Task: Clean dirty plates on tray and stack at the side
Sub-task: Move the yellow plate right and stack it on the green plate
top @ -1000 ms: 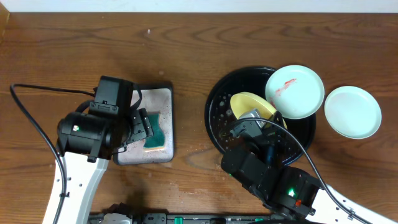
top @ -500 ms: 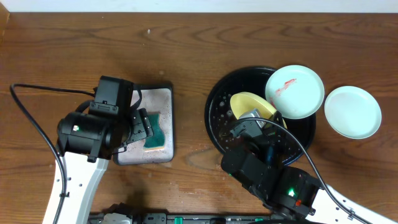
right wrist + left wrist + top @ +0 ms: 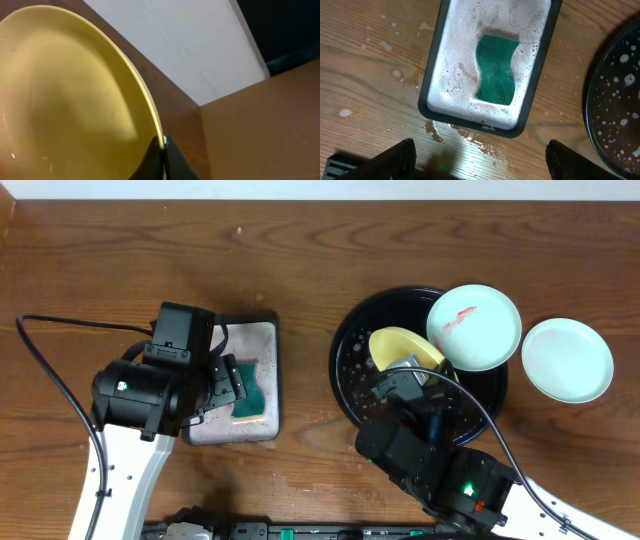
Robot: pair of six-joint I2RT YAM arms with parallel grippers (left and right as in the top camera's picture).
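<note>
I see right gripper (image 3: 162, 150) clamped on the rim of the round yellow plate (image 3: 65, 100), plate tilted over the large round black tray (image 3: 345, 375); left gripper (image 3: 480, 146) spread wide above the green sponge (image 3: 495, 70) in its silver tray (image 3: 450, 75).

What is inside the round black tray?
A tilted yellow plate is held above it, its edge pinched by the right gripper, and a pale plate with a red smear lies across the far rim of the black tray. The right arm hides its near part.
</note>
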